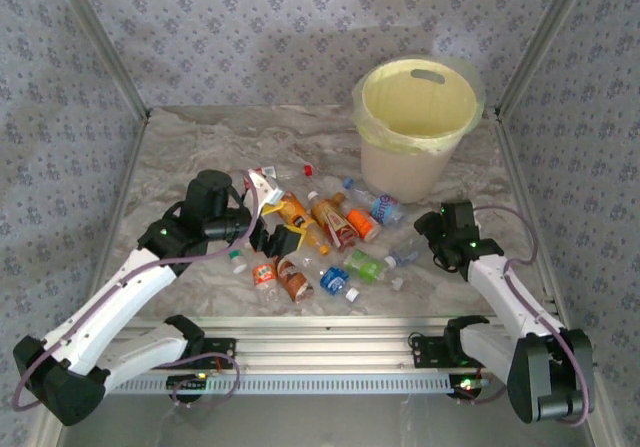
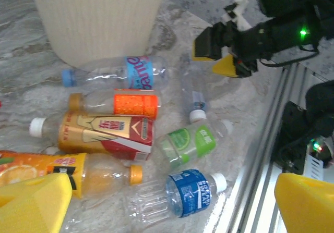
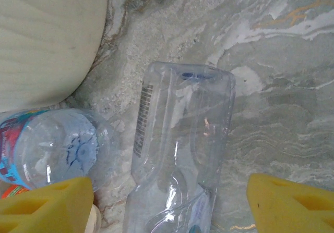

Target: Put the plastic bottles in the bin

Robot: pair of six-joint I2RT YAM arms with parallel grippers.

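Note:
The bin [image 1: 415,127], a big pale yellow bucket with a bag liner, stands at the back right. The plastic bottles [image 1: 320,242] lie scattered in front of it. My right gripper [image 3: 169,207] is open, its yellow fingers [image 3: 47,207] on either side of a flattened clear bottle [image 3: 182,139] with a small gap on each side. That bottle lies beside the bin's wall [image 3: 47,40]. My left gripper [image 2: 167,207] hangs open over a blue-labelled bottle [image 2: 190,194]. Next to that bottle lie a green-labelled one [image 2: 188,142] and an orange juice bottle [image 2: 52,173].
Beyond these lie a red-and-gold bottle [image 2: 104,134], an orange-labelled one [image 2: 134,103] and a blue-capped one [image 2: 138,71]. The metal rail [image 1: 330,342] runs along the table's near edge. Patterned walls close in the sides and back.

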